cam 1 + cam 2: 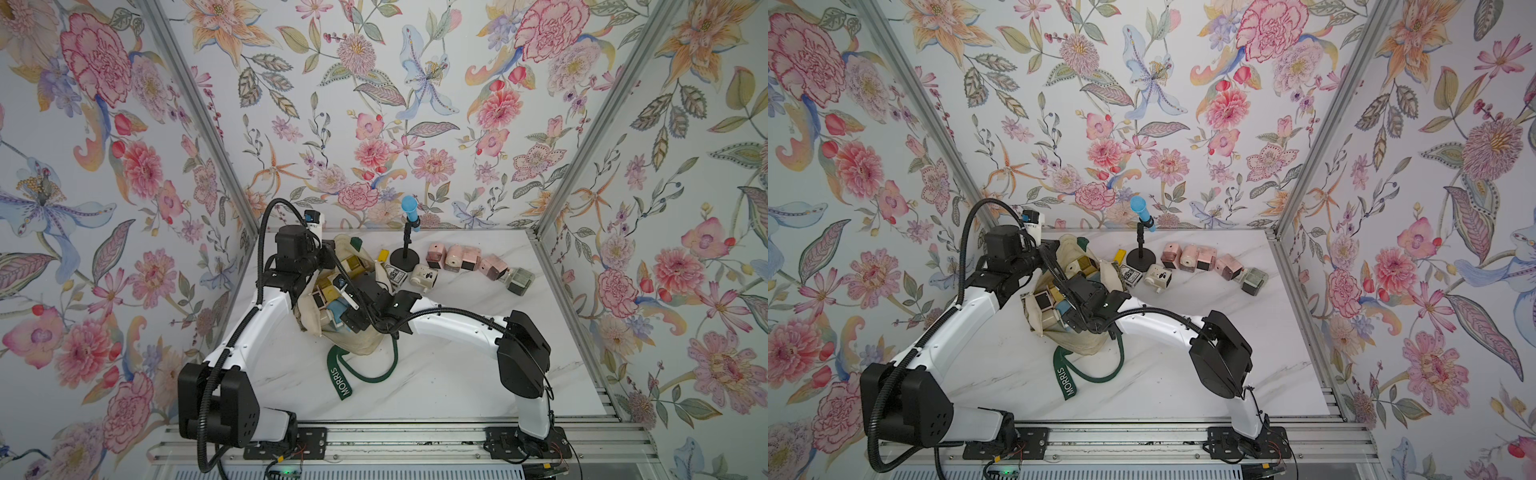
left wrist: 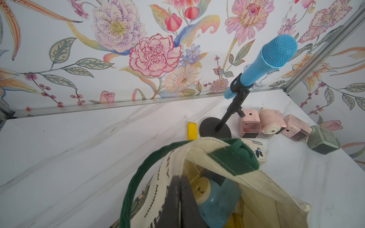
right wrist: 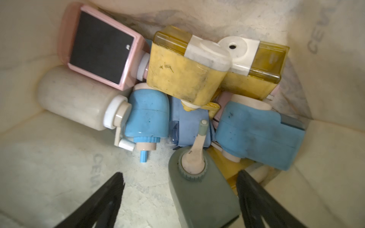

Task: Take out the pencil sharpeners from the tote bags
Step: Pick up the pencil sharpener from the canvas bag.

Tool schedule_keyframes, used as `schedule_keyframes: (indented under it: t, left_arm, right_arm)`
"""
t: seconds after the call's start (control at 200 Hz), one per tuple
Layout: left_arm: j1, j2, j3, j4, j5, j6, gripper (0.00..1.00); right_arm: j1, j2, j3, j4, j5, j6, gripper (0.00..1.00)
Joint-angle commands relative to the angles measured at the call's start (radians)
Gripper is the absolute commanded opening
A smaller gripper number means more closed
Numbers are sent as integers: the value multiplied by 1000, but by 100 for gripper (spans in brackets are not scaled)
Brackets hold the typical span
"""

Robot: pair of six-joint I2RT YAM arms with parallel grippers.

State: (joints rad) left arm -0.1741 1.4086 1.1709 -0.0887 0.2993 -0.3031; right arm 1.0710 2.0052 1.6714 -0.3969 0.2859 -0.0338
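The cream tote bag (image 1: 353,343) lies on the table with its mouth held up. My left gripper (image 2: 180,177) is shut on the canvas rim next to the green handle (image 2: 138,189). My right gripper (image 3: 180,173) is inside the bag, open. A sage green sharpener (image 3: 201,195) lies between its fingers, close to one and well apart from the other. Beyond it are blue (image 3: 148,116), yellow (image 3: 183,75), pink (image 3: 102,45) and cream (image 3: 75,98) pencil sharpeners in a heap. Several sharpeners stand out on the table: pink ones (image 1: 455,255), a green one (image 1: 519,280) and a cream one (image 1: 424,276).
A blue microphone (image 1: 409,210) on a black stand (image 1: 404,259) is at the back, between the bag and the row of sharpeners. A flat yellow bar (image 1: 381,254) and a small dark printed box (image 1: 394,274) lie by its base. Flowered walls close in three sides.
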Motion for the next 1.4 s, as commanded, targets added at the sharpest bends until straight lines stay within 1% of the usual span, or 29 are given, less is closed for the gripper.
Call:
schedule_keyframes:
  t: [0.0,0.125,0.405,0.731,0.931,1.156,1.251,1.391]
  left_arm:
    - [2,-26,12,49,-5,5,0]
    - [1,-28,11,49,-6,7,0]
    - [1,-26,10,49,-8,7,0]
    - [1,-27,11,48,-7,8,0]
    - [1,-26,10,48,-5,7,0]
    - [1,-30,9,49,-7,7,0]
    - [1,-30,10,50,-6,6,0]
    - [1,-30,11,49,-4,5,0]
  right_arm:
    - [-6,32,48,-106,99,-30,92]
    - [-26,48,51,-128,113,-8,96]
    - [-69,71,28,-154,90,31,97]
    - [-94,102,28,-191,-56,50,95]
    - [-94,101,24,-195,-158,46,91]
    - [-95,101,18,-194,-198,41,83]
    - [-95,96,9,-192,-234,27,79]
    - [-98,96,1,-193,-273,19,77]
